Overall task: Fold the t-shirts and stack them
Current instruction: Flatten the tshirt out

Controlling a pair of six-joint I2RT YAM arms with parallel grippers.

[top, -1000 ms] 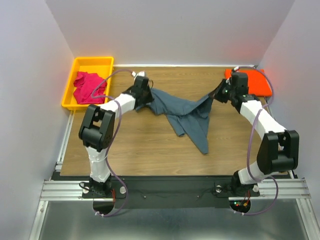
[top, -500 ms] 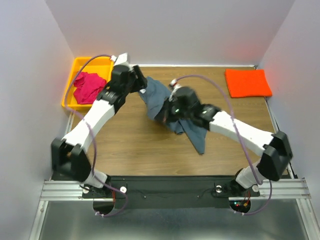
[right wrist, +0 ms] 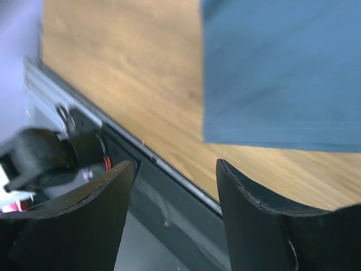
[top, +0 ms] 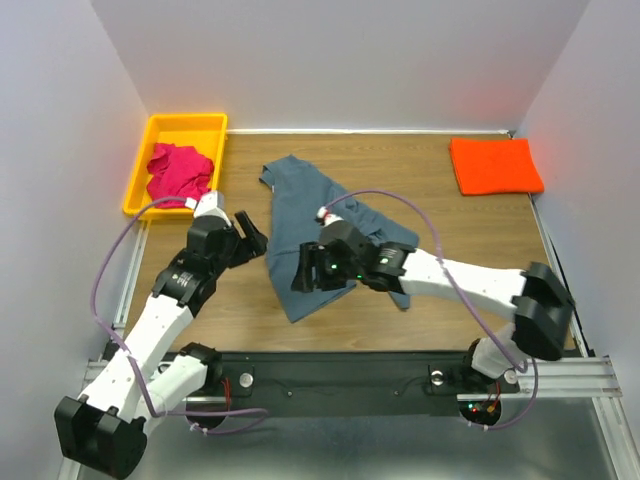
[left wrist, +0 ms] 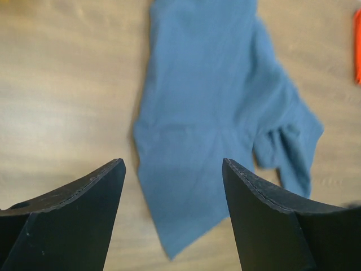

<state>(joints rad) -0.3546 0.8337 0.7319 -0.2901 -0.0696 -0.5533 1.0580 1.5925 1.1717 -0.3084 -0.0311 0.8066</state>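
Observation:
The slate grey-blue t-shirt (top: 300, 210) lies spread on the wooden table (top: 460, 235), a long strip running from the back toward the near edge, bunched at its right side. My left gripper (top: 250, 234) hovers just left of it, open and empty; in the left wrist view the shirt (left wrist: 208, 101) shows beyond the left gripper (left wrist: 172, 164). My right gripper (top: 302, 272) is open over the shirt's near end, holding nothing. In the right wrist view the right gripper (right wrist: 175, 164) frames the table's near edge, with the shirt's hem (right wrist: 282, 73) above. The orange t-shirt (top: 495, 165) lies folded at back right. The magenta t-shirt (top: 178, 172) sits crumpled in the bin.
A yellow plastic bin (top: 185, 122) stands at the back left corner. White walls close in the left, back and right sides. A black and aluminium rail (top: 350, 378) runs along the near edge with both arm bases.
Both arms carried the grey-blue shirt from hanging between them toward the near left, laid it down and opened. The left arm has drawn back to the left.

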